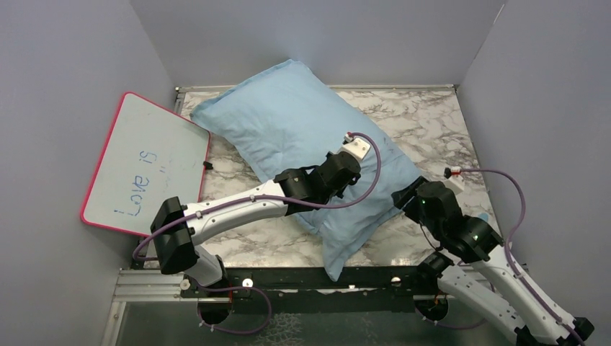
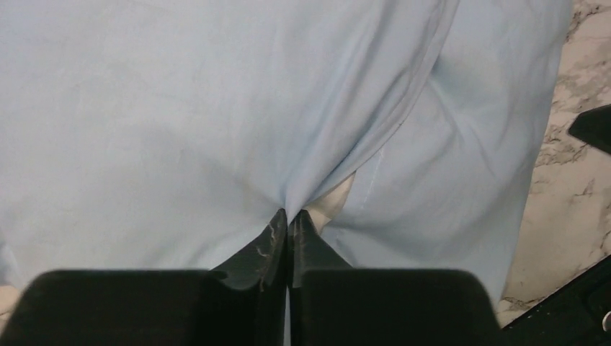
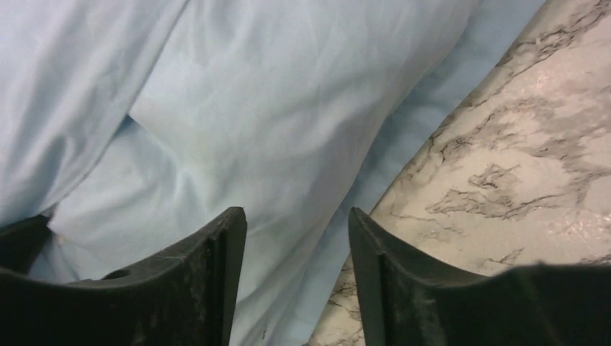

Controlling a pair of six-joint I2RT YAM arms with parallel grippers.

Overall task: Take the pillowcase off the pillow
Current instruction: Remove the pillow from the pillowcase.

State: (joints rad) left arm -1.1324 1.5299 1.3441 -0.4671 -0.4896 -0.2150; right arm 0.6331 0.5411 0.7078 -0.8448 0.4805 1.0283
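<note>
The pillowcase (image 1: 288,119), not yet off the pillow (image 2: 337,204), lies slantwise from the far-left corner of the table (image 1: 432,122) toward its near edge; my left pincer (image 2: 288,216) pinches a fold at its opening, my right pincer (image 3: 297,220) gapes empty beside, so next I should draw cloth back.

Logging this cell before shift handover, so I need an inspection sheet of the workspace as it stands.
Surface: marble-pattern table, no spills seen.
Job's things: light blue pillowcase covers the pillow; only an off-white sliver shows at the opening.
Clutter: pink-rimmed whiteboard reading "Love is", tilted at the left wall.
Grippers: left gripper shut, pinching pillowcase cloth; right gripper open at the pillowcase's edge, holding nothing.
Cables: purple cables run along both arms; one loops above the pillowcase.
Surroundings: plain grey walls on three sides.
</note>
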